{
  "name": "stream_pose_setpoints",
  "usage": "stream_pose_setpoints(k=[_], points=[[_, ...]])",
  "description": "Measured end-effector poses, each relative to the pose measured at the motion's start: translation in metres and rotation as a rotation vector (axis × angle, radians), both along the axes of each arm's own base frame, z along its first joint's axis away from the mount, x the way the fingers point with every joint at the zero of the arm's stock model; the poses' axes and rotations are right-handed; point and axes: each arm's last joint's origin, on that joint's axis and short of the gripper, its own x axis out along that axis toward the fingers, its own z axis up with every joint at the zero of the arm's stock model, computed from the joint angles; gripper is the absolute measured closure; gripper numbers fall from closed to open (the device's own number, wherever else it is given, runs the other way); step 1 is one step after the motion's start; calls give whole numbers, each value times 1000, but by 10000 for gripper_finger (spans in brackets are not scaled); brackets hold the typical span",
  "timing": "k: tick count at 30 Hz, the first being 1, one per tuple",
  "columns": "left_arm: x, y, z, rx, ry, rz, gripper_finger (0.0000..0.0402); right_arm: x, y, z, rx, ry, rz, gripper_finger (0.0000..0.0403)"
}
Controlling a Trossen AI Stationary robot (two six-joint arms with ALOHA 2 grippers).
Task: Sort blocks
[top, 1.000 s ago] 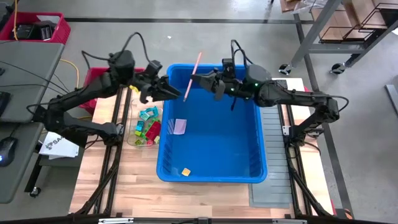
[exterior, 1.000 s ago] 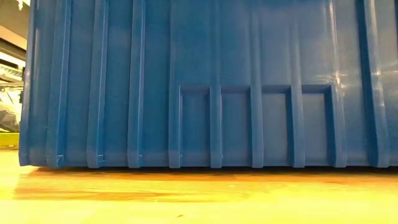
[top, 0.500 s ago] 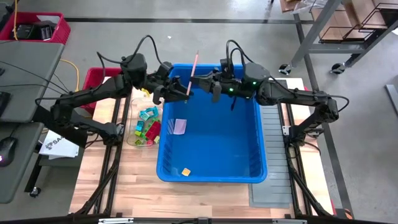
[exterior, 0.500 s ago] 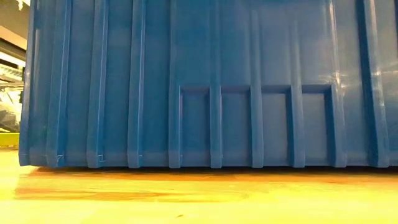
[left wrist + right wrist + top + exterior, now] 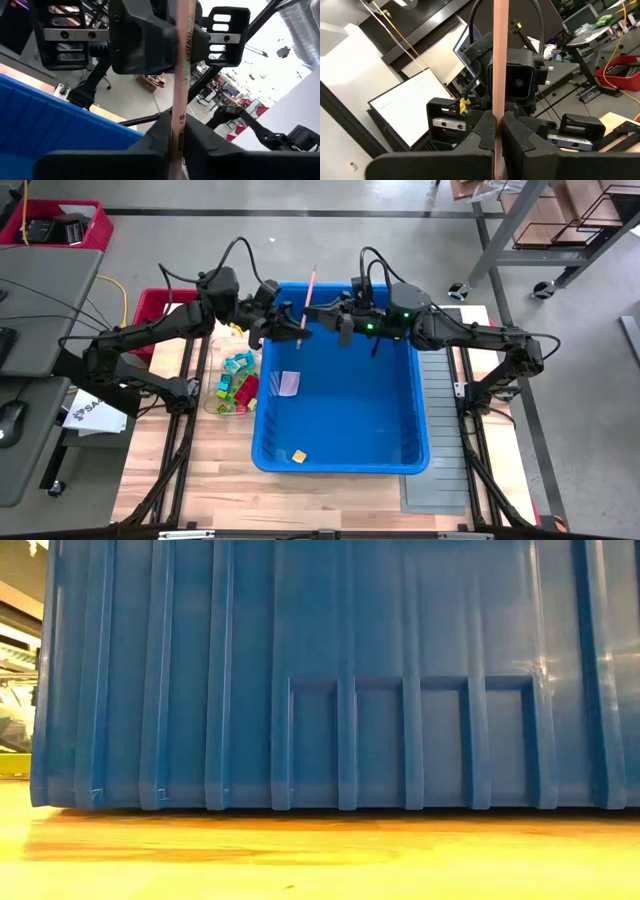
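Grippers meet over the blue bin's [image 5: 340, 395] twelve o'clock rim, both pinching one thin pink stick [image 5: 308, 292]: the right gripper [image 5: 312, 307] is clenched on it, fingers [image 5: 516, 131] pressed flat against its sides, and the left gripper [image 5: 300, 328] is closed around its lower end. Blocks [image 5: 237, 381] lie heaped on the table at the bin's nine o'clock side, with one orange block [image 5: 299, 455] inside the bin near six o'clock.

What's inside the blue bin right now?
In the high view, the blue bin holds a pale lilac piece near its left wall and one small orange block near the front. The arms hide the bin's far end.
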Motion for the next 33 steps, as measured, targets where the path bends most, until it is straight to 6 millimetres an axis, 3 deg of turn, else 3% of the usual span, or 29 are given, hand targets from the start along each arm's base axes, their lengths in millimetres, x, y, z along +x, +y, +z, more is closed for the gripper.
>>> stream_pose_setpoints(k=[2,9,18,23,29,33], points=[[-1,2,0,-8,8,17,385,0,0,0,2,3,-5,403],[-5,3,0,-35,32,20,392,0,-2,-1,76,-4,-3,391],[-32,4,0,-7,134,122,392,-3,-4,2,86,-14,-55,239],[-73,6,-4,32,286,255,392,-18,-9,12,28,-14,-90,198],[-139,-8,-35,44,784,491,392,-30,-9,18,28,8,-96,195],[-165,-18,-54,-36,934,600,392,-30,-9,15,31,42,-96,195]])
